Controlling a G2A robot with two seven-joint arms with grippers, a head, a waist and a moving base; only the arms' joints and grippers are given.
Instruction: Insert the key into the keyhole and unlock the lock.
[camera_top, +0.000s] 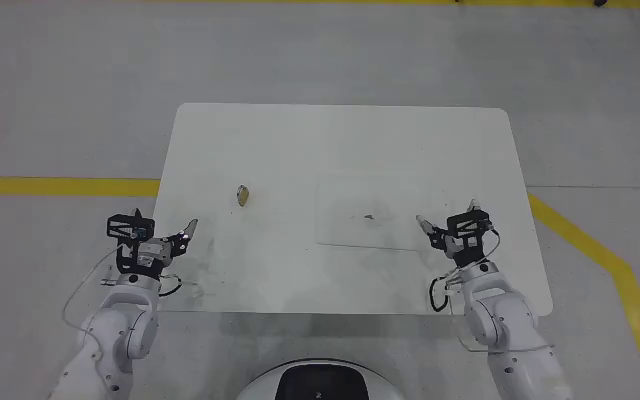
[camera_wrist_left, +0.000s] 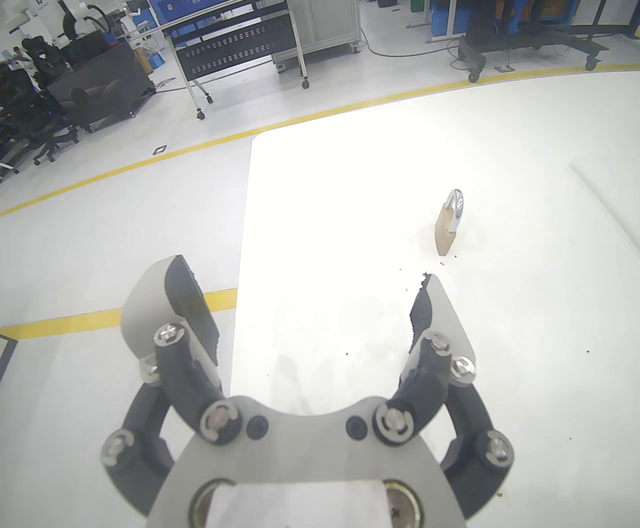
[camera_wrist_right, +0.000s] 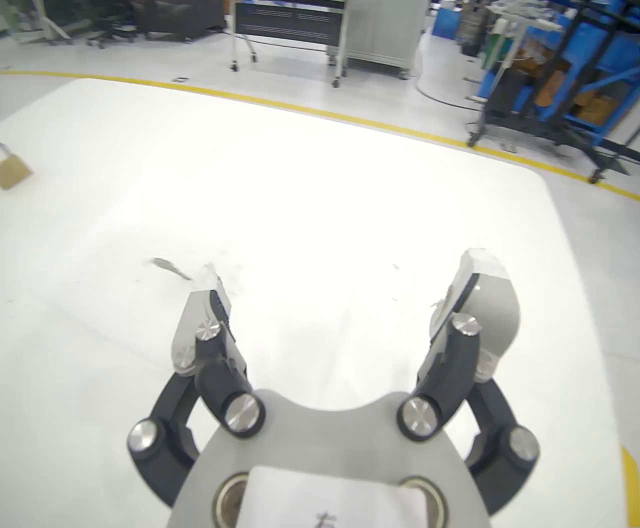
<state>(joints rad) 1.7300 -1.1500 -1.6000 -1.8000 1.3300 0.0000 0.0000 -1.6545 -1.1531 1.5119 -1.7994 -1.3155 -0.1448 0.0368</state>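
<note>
brass-tan lock (camera_wrist_left: 446, 231), silver shackle (camera_wrist_left: 456, 202); white table (camera_top: 300, 140); yellow floor line (camera_top: 70, 186).

White table (camera_top: 300, 130), brass padlock (camera_top: 243, 194) standing, key (camera_top: 370, 215) on pale mat (camera_top: 340, 235)

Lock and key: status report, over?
Left gripper open, empty, facing lock. Right gripper open, empty, near key. Key lies apart from lock, not inserted. Nothing in the way.
</note>
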